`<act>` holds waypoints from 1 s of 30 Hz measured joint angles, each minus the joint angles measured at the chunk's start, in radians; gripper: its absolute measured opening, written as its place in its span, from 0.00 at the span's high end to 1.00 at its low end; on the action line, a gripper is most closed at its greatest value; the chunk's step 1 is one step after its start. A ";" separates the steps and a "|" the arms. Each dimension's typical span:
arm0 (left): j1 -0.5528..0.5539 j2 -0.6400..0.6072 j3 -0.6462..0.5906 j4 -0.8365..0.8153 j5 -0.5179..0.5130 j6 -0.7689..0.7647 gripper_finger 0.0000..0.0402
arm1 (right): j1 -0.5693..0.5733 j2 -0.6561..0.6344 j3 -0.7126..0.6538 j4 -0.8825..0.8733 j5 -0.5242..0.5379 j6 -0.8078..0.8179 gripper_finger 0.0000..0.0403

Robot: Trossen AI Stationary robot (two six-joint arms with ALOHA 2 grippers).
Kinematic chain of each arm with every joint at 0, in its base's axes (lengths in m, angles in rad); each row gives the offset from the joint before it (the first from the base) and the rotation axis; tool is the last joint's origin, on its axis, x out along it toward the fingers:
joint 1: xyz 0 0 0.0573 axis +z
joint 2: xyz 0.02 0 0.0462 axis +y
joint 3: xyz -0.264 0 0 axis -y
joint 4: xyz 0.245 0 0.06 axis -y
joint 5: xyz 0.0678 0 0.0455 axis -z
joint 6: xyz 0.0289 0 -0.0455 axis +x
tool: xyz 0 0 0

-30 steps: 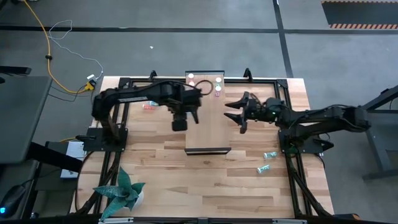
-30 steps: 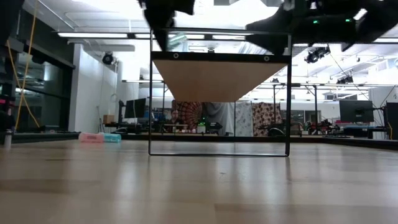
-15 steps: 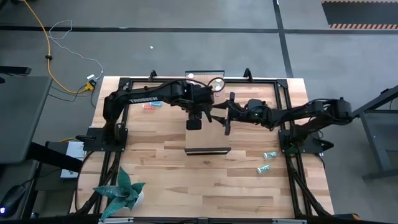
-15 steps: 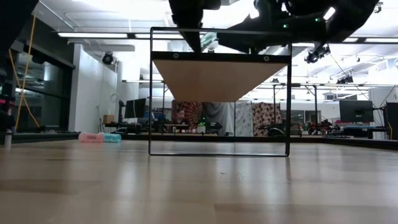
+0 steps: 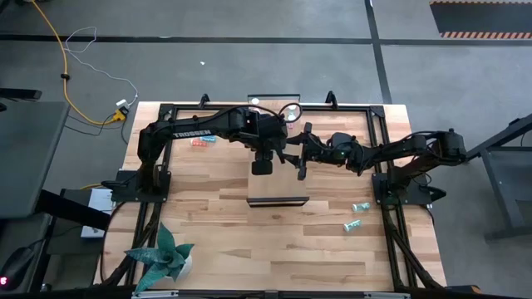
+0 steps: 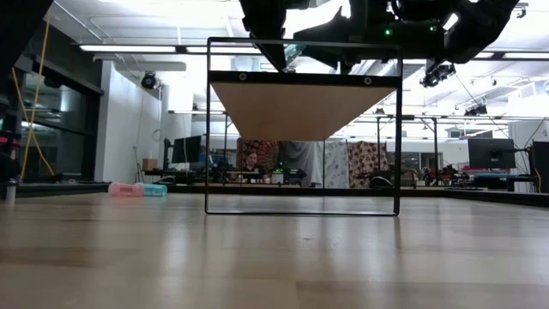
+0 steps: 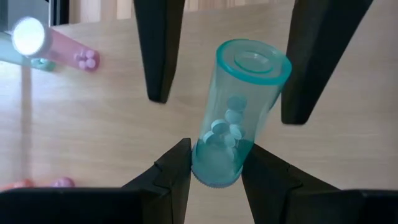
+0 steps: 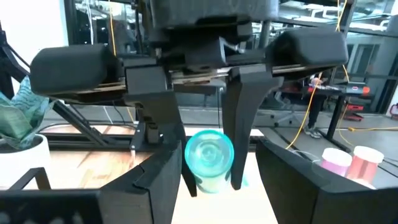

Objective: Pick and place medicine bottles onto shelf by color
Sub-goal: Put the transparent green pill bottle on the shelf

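Note:
A teal medicine bottle (image 7: 239,118) with pills inside hangs above the light-wood shelf (image 5: 278,187), with my left gripper (image 7: 214,165) shut on it. In the high view my left gripper (image 5: 263,166) is over the shelf's middle. My right gripper (image 5: 299,159) reaches in level from the table's right and is open. Its fingers (image 7: 155,68) stand on either side of the bottle's free end without clearly touching it. The right wrist view shows that end (image 8: 209,152) face on. Pink bottles (image 8: 351,163) stand on the shelf's far end. My left gripper pinches the teal bottle's pale end (image 7: 214,173) between its two fingers. The fingers come from above, slanting down. The rest of the bottle sticks out past the fingertips toward my right gripper. It is clear of the shelf.
A pink and a teal bottle (image 5: 200,141) lie on the table left of the shelf and show in the low view (image 6: 137,190). Two teal bottles (image 5: 357,214) lie on the table to the right. A potted plant (image 5: 166,257) stands at the near left corner.
My left gripper has carried the teal bottle toward the table's right, over the shelf's middle, tipping a little. My right gripper has come toward the table's left until its open fingers flank the bottle's free end. Both have hardly moved in the last half second.

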 joint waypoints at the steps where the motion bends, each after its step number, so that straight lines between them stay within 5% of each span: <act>1: 0.000 0.000 0.000 0.004 0.000 0.000 0.71 | 0.000 0.000 0.000 0.000 0.000 0.002 0.51; 14: 0.000 0.000 0.000 0.004 0.000 0.000 0.71 | 0.004 0.000 0.000 0.015 0.003 0.006 0.52; 30: 0.001 0.000 0.000 0.004 -0.004 -0.004 0.71 | 0.004 0.000 0.000 0.014 0.007 0.002 0.77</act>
